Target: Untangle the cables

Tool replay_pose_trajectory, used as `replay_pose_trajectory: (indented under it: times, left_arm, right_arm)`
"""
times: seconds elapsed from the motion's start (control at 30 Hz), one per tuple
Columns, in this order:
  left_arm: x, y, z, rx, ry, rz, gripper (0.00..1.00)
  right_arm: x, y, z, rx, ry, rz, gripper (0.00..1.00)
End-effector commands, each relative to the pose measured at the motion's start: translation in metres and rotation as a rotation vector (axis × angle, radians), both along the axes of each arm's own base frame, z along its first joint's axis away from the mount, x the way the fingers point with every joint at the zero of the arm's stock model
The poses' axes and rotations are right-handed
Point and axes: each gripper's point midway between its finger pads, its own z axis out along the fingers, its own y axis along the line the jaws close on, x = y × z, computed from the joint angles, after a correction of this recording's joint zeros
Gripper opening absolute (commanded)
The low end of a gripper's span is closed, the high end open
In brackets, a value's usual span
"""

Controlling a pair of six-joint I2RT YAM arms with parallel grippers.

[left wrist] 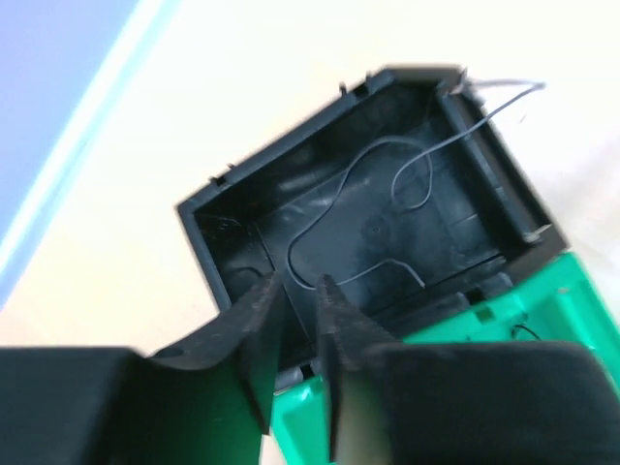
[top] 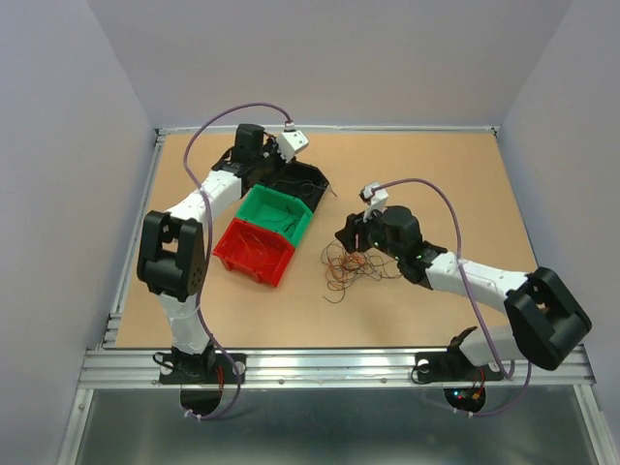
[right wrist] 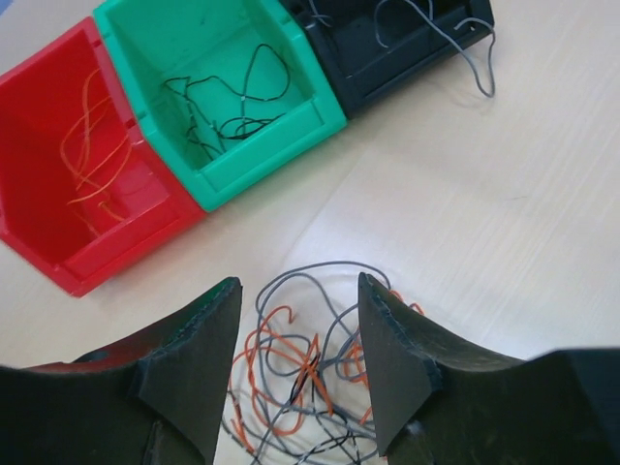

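One arm over the cables [top: 354, 269] heaped on the counter [top: 436, 174], the other over a bin.
The red-orange and grey tangle lies loose beneath the right tool [right wrist: 297, 281], whose jaws stand wide apart and hold nothing. The left tool [left wrist: 297, 281] hangs over the black bin [left wrist: 208, 232], jaws narrowly apart, one grey wire [left wrist: 387, 174] lying inside. The green bin [right wrist: 320, 107] and red bin [right wrist: 29, 97] hold strands too.

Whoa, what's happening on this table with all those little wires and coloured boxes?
It looks like wires are being pulled from a knot and sorted by colour. The right pincer hangs open just above the tangle of thin wires on the table. The left pincer, its jaws a little apart and gripping nothing, is over the black bin, where a grey wire lies. The red bin holds orange wires, the green bin dark wires.
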Motion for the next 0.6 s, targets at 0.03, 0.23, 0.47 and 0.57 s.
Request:
replay_pose_trajectory:
  times: [0.03,0.23,0.47,0.57]
  left_arm:
    - [-0.021,-0.013,0.087,-0.173,-0.179,-0.053,0.42]
    - [-0.053,-0.018,0.098,-0.332,-0.173,-0.039,0.5]
    - [-0.072,-0.005,0.101,-0.392,-0.229,0.032,0.54]
    - [-0.074,0.003,0.097,-0.39,-0.248,0.068,0.54]
  right_arm:
    - [0.049,0.0,0.017,-0.012,-0.044,-0.138,0.56]
    - [0.097,0.007,0.014,-0.122,-0.108,-0.162,0.6]
    - [0.148,0.0,-0.016,-0.261,-0.101,-0.19,0.63]
    - [0.167,0.0,-0.035,-0.33,-0.086,-0.205,0.64]
